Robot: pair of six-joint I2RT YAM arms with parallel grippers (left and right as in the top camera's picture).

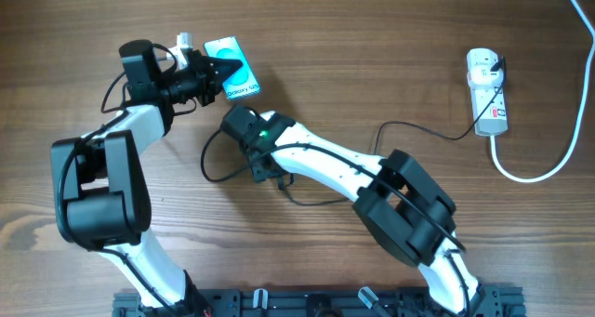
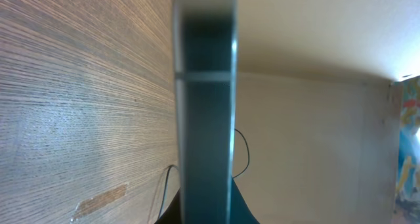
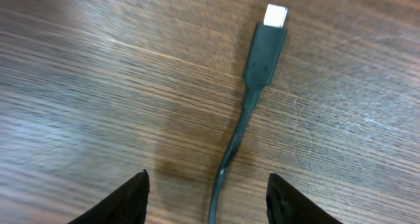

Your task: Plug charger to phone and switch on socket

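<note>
Connector end of charger flat on table, cord trailing back between fingers of right gripper — jaws apart, nothing held. Cord light, floppy, likely slippery; best hold is stiff moulded body behind tip. Further left, phone — left gripper clamped on it. Far right, socket, well apart.

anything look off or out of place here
Nothing damaged or spilled. The phone sits at an angle, gripped by the left hand; the charger tip lies loose on the table, unplugged, ahead of the open right hand.
</note>
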